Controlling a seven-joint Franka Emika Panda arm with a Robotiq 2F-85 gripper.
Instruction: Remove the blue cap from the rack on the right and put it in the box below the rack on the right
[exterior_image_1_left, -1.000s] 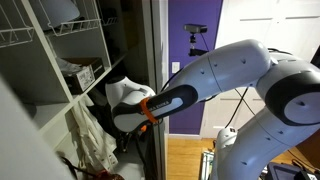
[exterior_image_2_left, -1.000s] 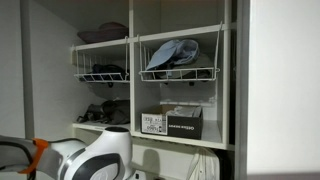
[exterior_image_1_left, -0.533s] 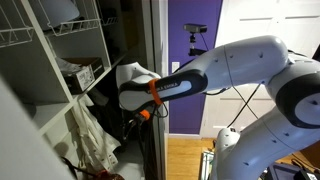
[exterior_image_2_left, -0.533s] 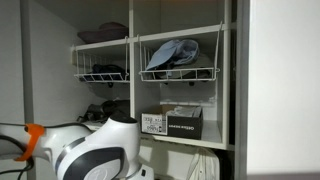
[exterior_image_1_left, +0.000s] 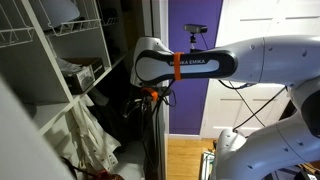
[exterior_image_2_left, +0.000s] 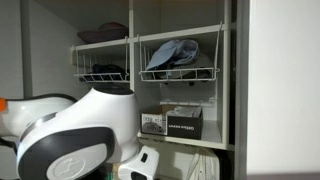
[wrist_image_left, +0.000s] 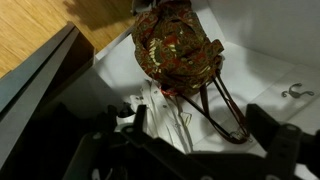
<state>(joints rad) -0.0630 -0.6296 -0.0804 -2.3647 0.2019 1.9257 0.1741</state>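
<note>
In an exterior view the blue cap (exterior_image_2_left: 172, 54) lies crumpled on the rack (exterior_image_2_left: 182, 74), the right-hand wire shelf of the cupboard, just where it lay a second ago. Below it the cardboard box (exterior_image_2_left: 172, 122) stands on the shelf board with its white label facing out, also unmoved. A second wire rack (exterior_image_2_left: 100, 76) to the left holds dark items. What differs is the robot arm (exterior_image_2_left: 70, 135). Its white shell now fills the lower left corner and covers the lower left shelf that showed before. Only a sliver of its orange ring shows, at the frame's left edge. The hand is not seen here.

In an exterior view from the side, the arm (exterior_image_1_left: 190, 65) has risen. A second ago its orange-ringed link sloped low beside the hanging cloth bag (exterior_image_1_left: 90, 135). Now it stretches level and higher, at about the height of the box (exterior_image_1_left: 80, 72), in front of the purple wall (exterior_image_1_left: 185, 110). The cap can be made out here.

In the wrist view the hand (wrist_image_left: 198, 122) has its dark fingers (wrist_image_left: 133, 122) spread wide with nothing between them. Beyond them a round brown patterned bag (wrist_image_left: 175, 45) with dark straps lies on a white surface (wrist_image_left: 260, 50), with wooden floor (wrist_image_left: 40, 25) in the corner
</note>
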